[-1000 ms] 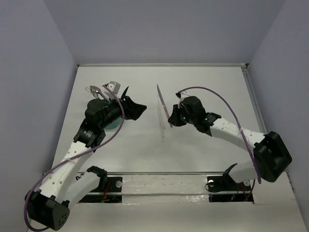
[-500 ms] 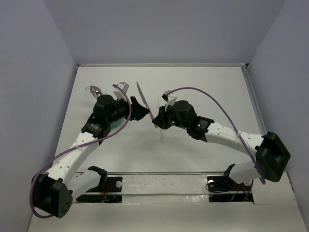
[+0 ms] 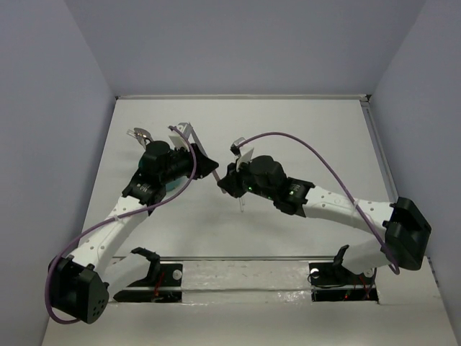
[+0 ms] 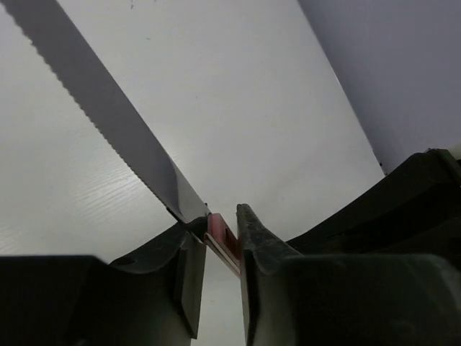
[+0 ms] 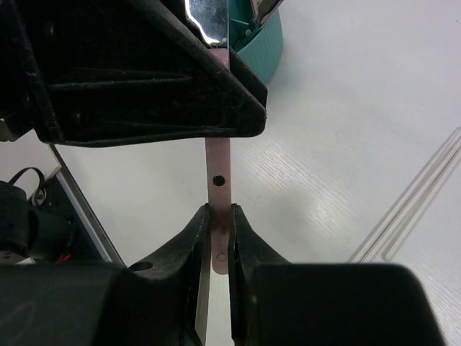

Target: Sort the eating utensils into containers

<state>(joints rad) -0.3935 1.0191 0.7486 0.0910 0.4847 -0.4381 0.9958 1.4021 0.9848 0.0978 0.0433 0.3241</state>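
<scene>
A knife with a serrated silver blade [image 4: 108, 115] and a pale pink handle [image 5: 218, 166] hangs in the air between both arms. My right gripper [image 5: 218, 210] is shut on the end of the handle. My left gripper [image 4: 222, 216] is shut on the same handle, close to the blade. In the top view the two grippers meet tip to tip near the table's middle, left gripper [image 3: 209, 167] and right gripper [image 3: 225, 180], and the blade [image 3: 196, 141] points to the far left. The teal cup [image 3: 170, 189] sits mostly hidden under the left arm, with silver utensils [image 3: 140, 135] standing in it.
A clear, slim utensil [image 3: 243, 205] lies on the white table just under the right gripper, also seen in the right wrist view [image 5: 418, 187]. The teal cup's rim [image 5: 265, 45] shows behind the left gripper's body. Walls close the table at the back and sides.
The right arm carried the knife leftward toward the left arm. The left gripper, wide open before, has swung in and closed on the handle near the blade.
</scene>
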